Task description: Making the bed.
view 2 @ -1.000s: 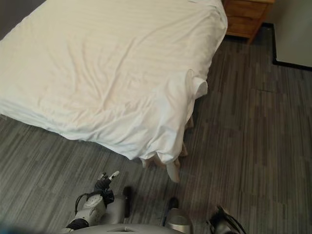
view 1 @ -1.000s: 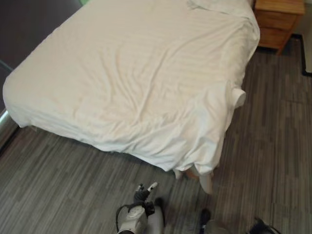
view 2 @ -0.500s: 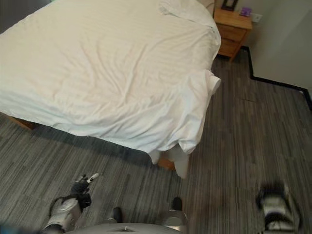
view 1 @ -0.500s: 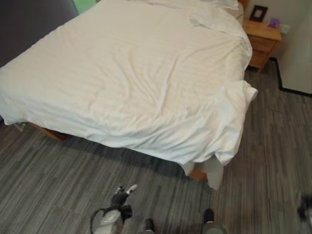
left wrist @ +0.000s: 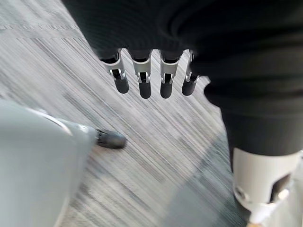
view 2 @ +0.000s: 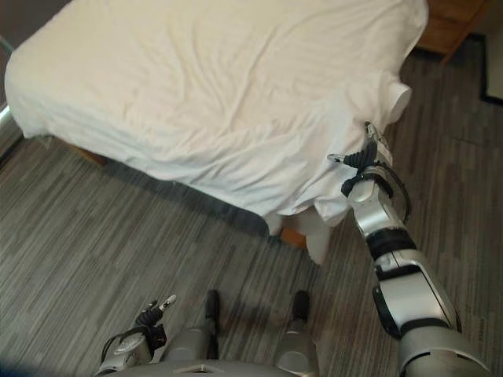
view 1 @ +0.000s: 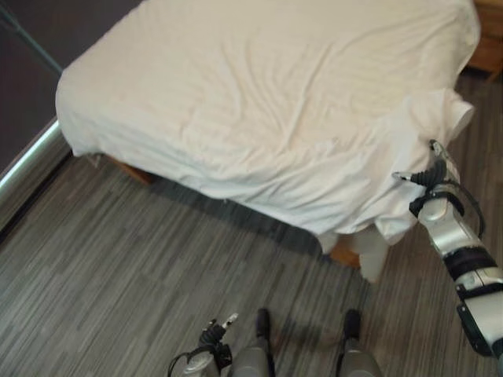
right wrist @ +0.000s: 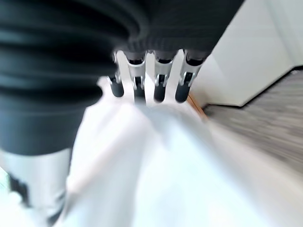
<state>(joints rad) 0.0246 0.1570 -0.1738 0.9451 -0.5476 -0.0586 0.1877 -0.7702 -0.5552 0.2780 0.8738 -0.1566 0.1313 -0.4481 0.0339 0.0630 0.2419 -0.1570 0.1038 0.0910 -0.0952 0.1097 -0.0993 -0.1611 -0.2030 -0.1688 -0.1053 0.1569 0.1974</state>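
The bed's white duvet (view 1: 275, 86) lies spread but wrinkled. Its near right corner (view 1: 405, 208) hangs bunched toward the floor, with a rolled fold (view 1: 457, 116) on the right edge. My right hand (view 1: 431, 169) is raised at that corner, open. In the right wrist view its straight fingers (right wrist: 161, 78) stand just over the white cloth (right wrist: 180, 170); I cannot tell whether they touch it. My left hand (view 1: 215, 333) hangs low by the floor, open and holding nothing; its fingers (left wrist: 144, 78) are straight above the grey floor (left wrist: 156, 142).
A wooden nightstand (view 2: 446, 25) stands beyond the bed's far right corner. A dark wall with a metal rail (view 1: 27, 157) runs along the bed's left side. Striped grey flooring (view 1: 118, 267) lies in front of the bed. The wooden bed base (view 1: 344, 251) shows under the hanging corner.
The camera has shifted. My right arm has come up from low on the right to the duvet's near right corner. The left hand stays low.
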